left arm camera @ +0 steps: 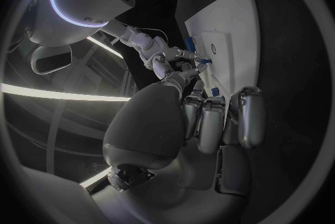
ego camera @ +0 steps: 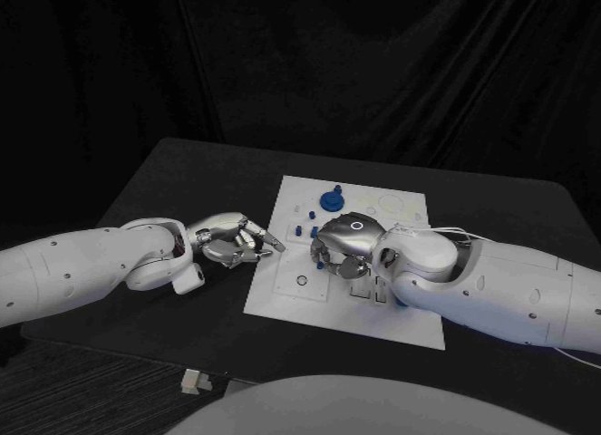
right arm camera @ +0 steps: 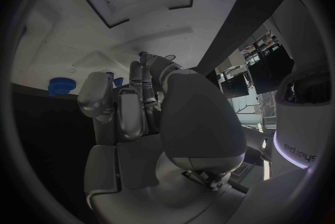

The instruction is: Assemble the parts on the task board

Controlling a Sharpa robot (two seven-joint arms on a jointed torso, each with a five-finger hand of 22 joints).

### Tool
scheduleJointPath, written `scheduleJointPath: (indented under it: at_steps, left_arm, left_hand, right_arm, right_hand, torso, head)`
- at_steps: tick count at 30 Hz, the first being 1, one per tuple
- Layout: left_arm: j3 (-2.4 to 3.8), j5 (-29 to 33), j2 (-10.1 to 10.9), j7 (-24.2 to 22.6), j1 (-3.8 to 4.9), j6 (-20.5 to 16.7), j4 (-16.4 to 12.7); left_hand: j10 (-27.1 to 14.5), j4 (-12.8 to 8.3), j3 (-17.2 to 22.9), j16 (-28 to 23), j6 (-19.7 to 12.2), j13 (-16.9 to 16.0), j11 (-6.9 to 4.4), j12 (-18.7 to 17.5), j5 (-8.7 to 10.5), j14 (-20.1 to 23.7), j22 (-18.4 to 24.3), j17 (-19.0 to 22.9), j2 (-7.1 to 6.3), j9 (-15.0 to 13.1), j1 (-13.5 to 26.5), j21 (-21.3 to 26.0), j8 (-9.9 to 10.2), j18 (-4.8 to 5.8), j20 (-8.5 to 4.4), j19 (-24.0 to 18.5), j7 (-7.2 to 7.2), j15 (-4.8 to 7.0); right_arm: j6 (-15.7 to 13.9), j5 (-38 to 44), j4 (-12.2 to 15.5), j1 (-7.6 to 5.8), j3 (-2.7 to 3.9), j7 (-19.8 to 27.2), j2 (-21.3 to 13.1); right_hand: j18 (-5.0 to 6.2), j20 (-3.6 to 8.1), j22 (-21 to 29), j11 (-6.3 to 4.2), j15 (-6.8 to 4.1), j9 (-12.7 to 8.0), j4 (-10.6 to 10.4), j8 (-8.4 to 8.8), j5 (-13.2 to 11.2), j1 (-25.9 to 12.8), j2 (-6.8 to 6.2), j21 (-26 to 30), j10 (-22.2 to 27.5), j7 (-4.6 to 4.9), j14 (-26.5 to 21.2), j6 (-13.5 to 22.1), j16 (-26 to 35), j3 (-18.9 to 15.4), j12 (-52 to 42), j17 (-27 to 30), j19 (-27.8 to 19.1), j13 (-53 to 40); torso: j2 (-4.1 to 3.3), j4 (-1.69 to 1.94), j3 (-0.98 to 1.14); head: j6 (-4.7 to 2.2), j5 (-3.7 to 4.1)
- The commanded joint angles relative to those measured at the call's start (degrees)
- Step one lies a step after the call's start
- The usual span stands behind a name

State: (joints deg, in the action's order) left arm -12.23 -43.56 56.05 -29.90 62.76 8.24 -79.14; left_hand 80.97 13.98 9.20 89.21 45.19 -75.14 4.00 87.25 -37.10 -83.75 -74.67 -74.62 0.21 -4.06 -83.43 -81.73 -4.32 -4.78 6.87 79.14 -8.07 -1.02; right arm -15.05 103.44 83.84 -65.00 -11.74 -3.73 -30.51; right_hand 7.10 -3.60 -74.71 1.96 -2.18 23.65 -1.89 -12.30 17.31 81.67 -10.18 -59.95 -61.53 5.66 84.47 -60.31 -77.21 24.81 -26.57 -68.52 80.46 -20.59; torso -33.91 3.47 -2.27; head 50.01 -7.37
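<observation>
parts in blue sit on the white task board (ego camera: 281, 299) at mid-table, a gear-like piece (ego camera: 332, 199) near its far edge. right hand (ego camera: 346, 240) hovers palm-down over the board, fingers curled round a small blue part (ego camera: 321, 265). left hand (ego camera: 235, 241) hovers beside the board's left edge, fingers curled in, holding nothing.

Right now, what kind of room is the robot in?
Probably a robot lab or test room: a black table with dark curtains behind, a white task board with blue parts, and computer screens.
</observation>
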Motion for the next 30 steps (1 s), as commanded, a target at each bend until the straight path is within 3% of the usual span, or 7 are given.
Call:
scheduleJointPath:
  at_steps: [1,5,9,12,16,25,30]
  left_arm:
    - [0.04,0.1,0.0,-0.5,-0.02,0.6,-0.1]
    - [0.04,0.1,0.0,-0.5,-0.02,0.6,-0.1]
    - [0.04,0.1,0.1,-0.7,-0.02,0.4,-0.2]
    - [0.04,0.1,0.3,-0.8,-0.02,0.2,-0.4]
    - [0.05,0.1,0.7,-1.0,0.1,-0.3,-0.9]
    - [0.07,0.1,1.9,-0.5,1.84,-1.3,-2.5]
    - [0.07,0.1,2.3,0.0,3.42,-1.6,-3.1]
  left_hand:
    - [9.0,0.0,1.0,0.8,0.7,-14.9,-0.91,2.8,0.62,-6.3,-8.4,-15.4,-0.5,-0.3,-0.1,0.6,-0.6,1.48,-0.06,-0.7,0.08,0.53]
    - [9.0,0.0,1.0,0.8,0.7,-14.9,-0.91,2.8,0.62,-6.3,-8.4,-15.4,-0.5,-0.3,-0.1,0.6,-0.6,1.48,-0.06,-0.7,0.08,0.53]
    - [9.0,0.0,1.0,0.8,0.7,-14.9,-0.91,2.8,0.62,-6.3,-8.4,-15.4,-0.5,-0.3,-0.1,0.6,-0.6,1.48,-0.06,-0.7,0.08,0.53]
    - [9.0,-0.1,1.1,0.8,0.9,-14.9,-0.91,2.8,0.63,-6.3,-8.4,-15.4,-0.53,-0.3,0.0,0.7,-0.6,1.47,-0.04,-0.7,0.09,0.52]
    - [9.0,-0.1,1.1,0.8,0.9,-14.9,-0.91,2.8,0.63,-6.3,-8.4,-15.4,-0.53,-0.3,0.0,0.7,-0.6,1.47,-0.04,-0.7,0.09,0.52]
    - [9.0,0.0,1.1,0.8,1.0,-14.9,-0.9,2.8,0.73,-6.3,-8.2,-15.4,-0.68,-0.3,0.3,1.0,-0.5,1.35,-0.01,-1.1,0.07,0.51]
    - [9.0,0.0,1.1,0.8,1.1,-14.9,-0.89,2.8,0.79,-6.3,-8.1,-15.4,-0.76,-0.3,0.5,1.1,-0.6,1.34,0.0,-1.2,0.04,0.5]
  right_arm:
    - [0.6,0.4,-0.1,0.29,-0.05,-1.3,0.1]
    - [0.9,0.4,-0.2,0.33,-0.05,-1.6,0.1]
    - [2.0,0.4,-0.2,0.35,-0.05,-2.4,0.0]
    - [2.8,0.4,-0.1,0.35,-0.05,-2.7,-0.2]
    - [3.4,0.4,0.2,0.34,-0.05,-3.0,-0.6]
    - [3.0,0.4,2.0,-0.53,-0.05,-3.7,-2.5]
    - [2.0,0.4,3.1,-2.32,-0.05,-4.2,-3.8]
  right_hand:
    - [-1.71,-0.37,-8.2,0.01,0.03,1.9,-0.2,-0.76,1.5,0.1,1.24,-1.3,-0.4,0.16,0.1,-2.3,-0.2,0.4,1.3,-0.5,0.1,0.7]
    - [-1.68,-0.36,-8.2,0.09,0.05,1.9,-0.1,-0.54,1.5,0.0,1.21,-1.1,-0.3,0.21,0.1,-2.0,-0.1,0.4,1.5,-0.3,0.0,0.9]
    - [-1.43,-0.53,-7.8,0.22,0.23,0.4,-0.3,2.54,-0.4,-0.6,0.87,0.4,0.0,0.63,-0.4,2.6,0.5,0.4,2.8,0.5,-0.8,1.8]
    - [-1.14,-0.39,-7.4,0.29,-0.08,-2.0,-1.0,6.19,-3.6,-1.9,-0.15,1.9,0.7,-0.75,-1.0,8.4,1.1,0.2,3.6,1.4,-1.5,2.4]
    - [-1.01,-0.13,-7.3,0.38,-0.33,-4.1,-2.2,8.31,-6.7,-2.9,-0.92,2.7,1.1,-2.24,-1.1,12.2,1.1,-0.7,4.0,1.5,-1.7,2.7]
    - [-0.77,-0.11,-6.9,0.81,-0.26,-9.1,-6.5,8.31,-9.3,-0.4,-0.52,4.9,2.7,-5.28,-1.6,18.9,1.7,-9.2,4.6,2.4,-2.2,3.0]
    - [-0.59,-0.29,-6.6,1.09,-0.04,-10.5,-9.5,8.3,-11.7,1.0,-0.89,6.5,3.8,-5.83,-2.1,20.0,2.3,-12.6,4.6,3.3,-2.7,3.0]
  torso:
    - [-0.03,0.0,-0.01]
    - [-0.05,0.01,-0.01]
    - [-0.03,-0.03,-0.01]
    - [0.0,-0.03,0.0]
    - [0.0,-0.03,0.0]
    - [0.0,-0.02,0.01]
    - [0.05,-0.02,0.0]
  head:
    - [-0.01,0.04]
    - [-0.01,0.04]
    - [-0.01,-0.14]
    - [-0.01,-0.25]
    - [-0.01,-0.21]
    - [-0.01,-0.52]
    - [-0.01,-0.56]
